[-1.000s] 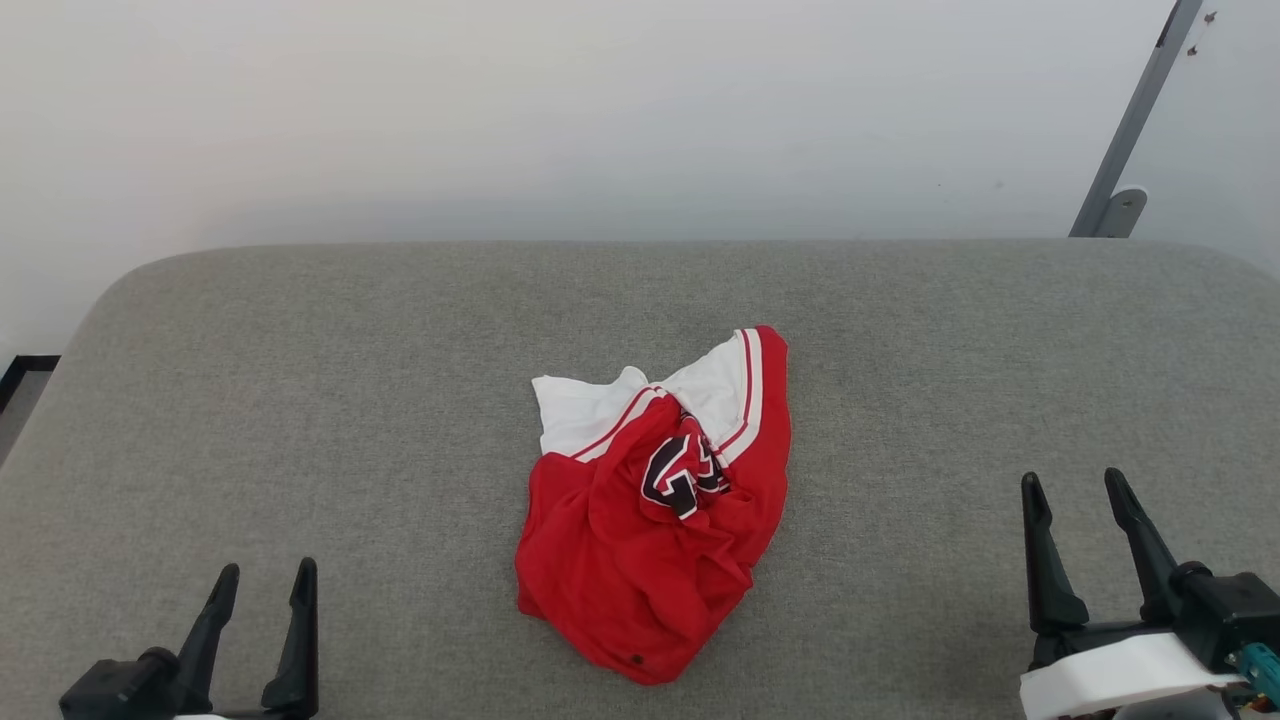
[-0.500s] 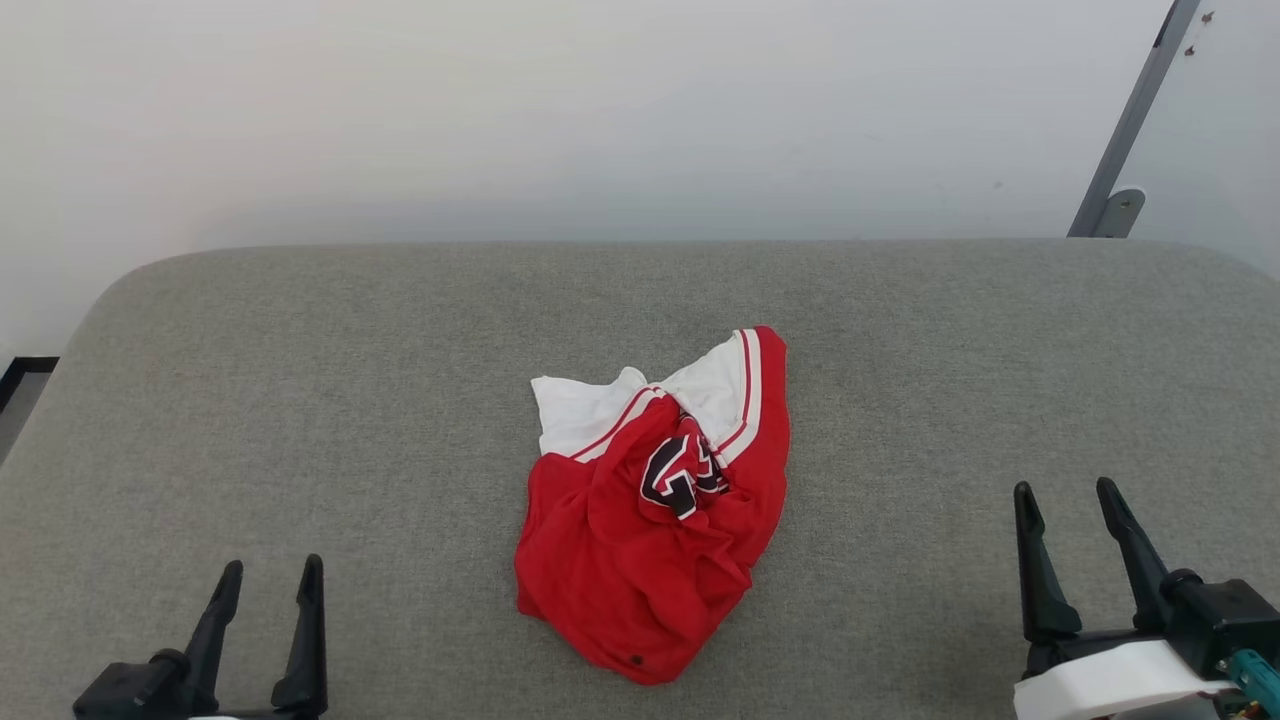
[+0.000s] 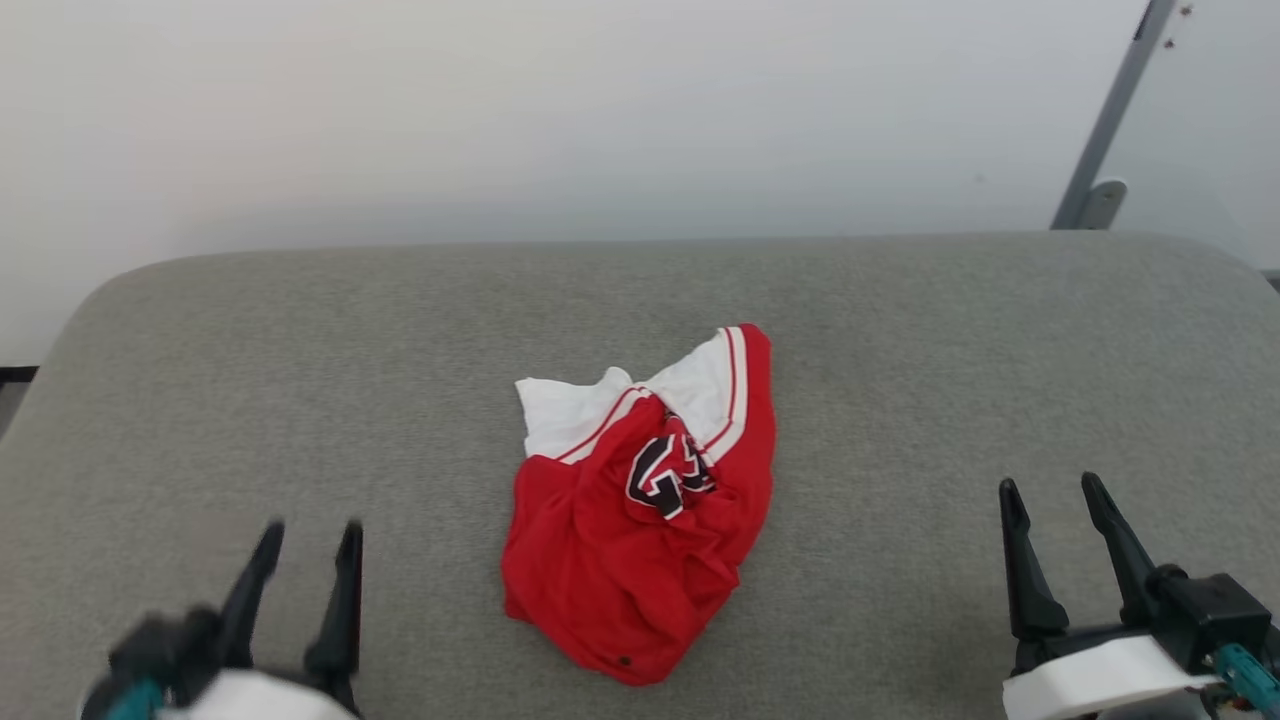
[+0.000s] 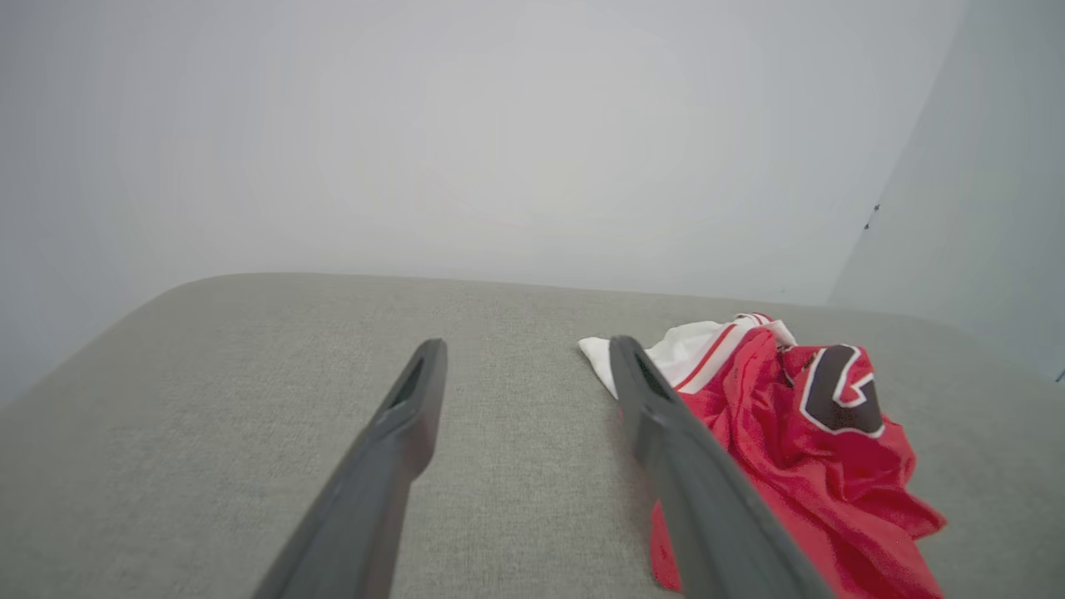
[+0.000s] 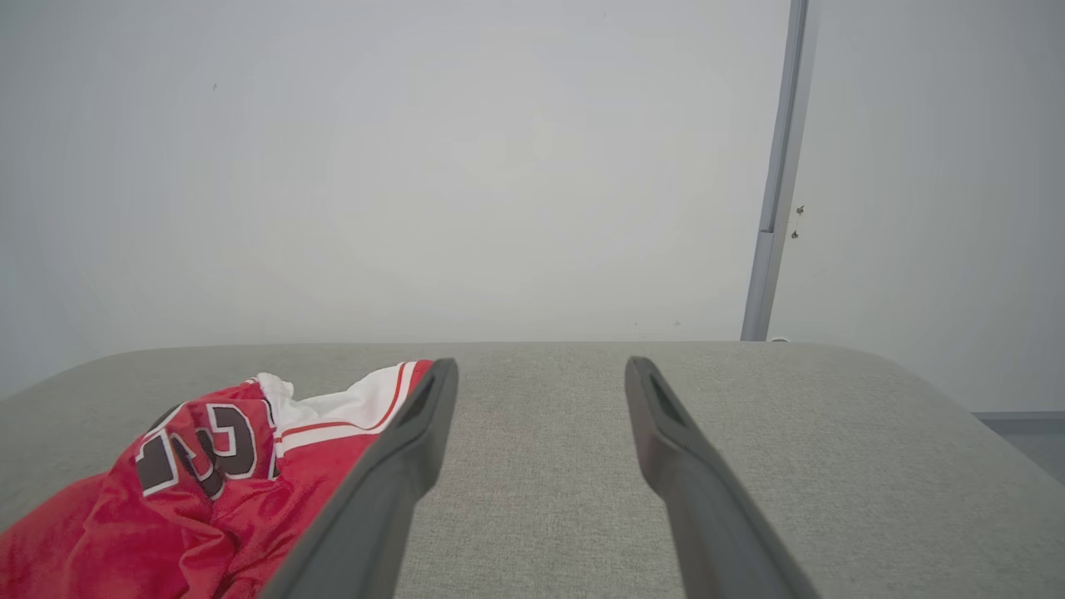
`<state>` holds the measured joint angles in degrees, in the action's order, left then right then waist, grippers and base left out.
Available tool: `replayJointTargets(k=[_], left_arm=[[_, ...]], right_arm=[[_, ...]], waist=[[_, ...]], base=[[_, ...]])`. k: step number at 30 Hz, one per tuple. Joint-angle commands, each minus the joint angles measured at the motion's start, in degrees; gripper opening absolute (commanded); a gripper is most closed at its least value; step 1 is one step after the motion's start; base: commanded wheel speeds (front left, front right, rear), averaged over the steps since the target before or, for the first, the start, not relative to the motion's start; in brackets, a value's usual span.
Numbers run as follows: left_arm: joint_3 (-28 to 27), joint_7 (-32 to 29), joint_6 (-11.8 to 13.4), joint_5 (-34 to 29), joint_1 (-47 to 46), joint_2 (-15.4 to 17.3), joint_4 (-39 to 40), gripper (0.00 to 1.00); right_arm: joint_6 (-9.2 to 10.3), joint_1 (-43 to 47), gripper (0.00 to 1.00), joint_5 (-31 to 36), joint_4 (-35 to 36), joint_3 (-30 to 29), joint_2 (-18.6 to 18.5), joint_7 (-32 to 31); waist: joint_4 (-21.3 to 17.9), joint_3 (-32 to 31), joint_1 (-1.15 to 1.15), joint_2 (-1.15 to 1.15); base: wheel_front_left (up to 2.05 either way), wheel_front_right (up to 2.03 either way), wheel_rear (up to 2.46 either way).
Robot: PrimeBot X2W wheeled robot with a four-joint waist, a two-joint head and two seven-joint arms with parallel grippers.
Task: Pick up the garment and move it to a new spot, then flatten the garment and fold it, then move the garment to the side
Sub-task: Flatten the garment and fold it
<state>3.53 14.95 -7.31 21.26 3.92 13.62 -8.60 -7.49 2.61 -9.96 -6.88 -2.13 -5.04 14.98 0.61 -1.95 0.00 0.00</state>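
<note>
The garment (image 3: 640,520) lies crumpled in a heap at the middle of the grey padded surface (image 3: 900,330), red with white sleeves and black-and-white lettering on top. It shows at the right of the left wrist view (image 4: 799,441) and at the lower left of the right wrist view (image 5: 200,491). My left gripper (image 3: 308,535) is open, low at the left, apart from the cloth. My right gripper (image 3: 1048,490) is open at the lower right, well clear of the heap. Nothing sits between either pair of fingers (image 4: 399,441) (image 5: 666,433).
A pale wall rises behind the surface's rounded far edge. A grey metal post (image 3: 1105,130) with a small bracket leans at the back right. Bare grey fabric lies on both sides of the heap.
My left gripper has moved up and to the right, blurred with motion. The head camera has shifted a little, so the whole scene sits slightly left. The garment lies as before.
</note>
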Motion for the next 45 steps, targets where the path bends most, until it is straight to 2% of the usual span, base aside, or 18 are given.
replayJointTargets(k=[1, 4, 10, 12, 17, 24, 32, 37, 45], left_arm=[[1.3, -0.6, -0.2, 1.5, -2.7, 1.8, -0.5, 1.00], [5.1, -3.0, -0.2, 5.4, -6.7, 4.9, -1.5, 1.00], [13.9, -12.0, -0.2, 14.2, -16.6, 12.5, -3.2, 1.00], [15.2, -14.2, -0.2, 16.3, -18.3, 13.3, -3.8, 1.00], [21.5, -23.8, -0.1, 22.4, -28.1, 18.7, -6.9, 1.00], [25.8, -33.2, -0.2, 27.2, -38.8, 22.5, -14.4, 1.00], [29.1, -43.5, -0.2, 28.8, -46.3, 22.9, -25.2, 1.00], [31.0, -50.4, 1.4, 28.8, -49.8, 21.6, -31.8, 1.00], [35.5, -58.5, 3.1, 26.9, -52.1, 17.0, -39.5, 1.00]], right_arm=[[0.00, -1.0, 1.00, 0.4, 0.1, 0.4, -0.4, 0.3], [0.00, -1.8, 1.00, 0.1, -0.1, 1.3, -0.8, 0.3], [0.00, -3.9, 1.00, -0.1, -0.2, 3.2, -1.2, 0.3], [0.00, -4.4, 1.00, -0.2, -0.3, 3.6, -1.2, 0.3], [0.00, -7.4, 1.00, -0.4, -0.5, 5.7, -1.2, 0.3], [0.00, -11.3, 1.00, -0.9, -0.5, 7.9, -0.8, 0.3], [0.00, -13.3, 1.00, -1.0, -0.3, 8.7, 0.0, 0.3], [0.00, -14.3, 1.00, -0.9, -0.5, 8.7, 0.3, 0.3], [0.00, -16.0, 1.00, 0.2, -1.1, 9.1, 0.5, 0.3]], waist=[[-0.8, 0.5, 0.00, 0.00], [-2.4, 1.3, 0.00, 0.00], [-5.9, 4.1, 0.00, 0.00], [-6.5, 4.7, 0.00, 0.00], [-10.0, 8.2, 0.00, 0.00], [-14.7, 12.5, 0.00, 0.00], [-17.7, 16.2, 0.00, 0.00], [-18.3, 18.0, 0.00, 0.00], [-18.3, 20.2, 0.00, 0.00]], base=[[0.00, 0.00, 0.00], [0.00, 0.00, 0.00], [0.00, 0.00, 0.00], [0.00, 0.00, 0.00], [0.00, 0.00, 0.00], [0.00, 0.00, 0.00], [0.00, 0.00, 0.00], [0.00, 0.00, 0.00], [0.00, 0.00, 0.00]])
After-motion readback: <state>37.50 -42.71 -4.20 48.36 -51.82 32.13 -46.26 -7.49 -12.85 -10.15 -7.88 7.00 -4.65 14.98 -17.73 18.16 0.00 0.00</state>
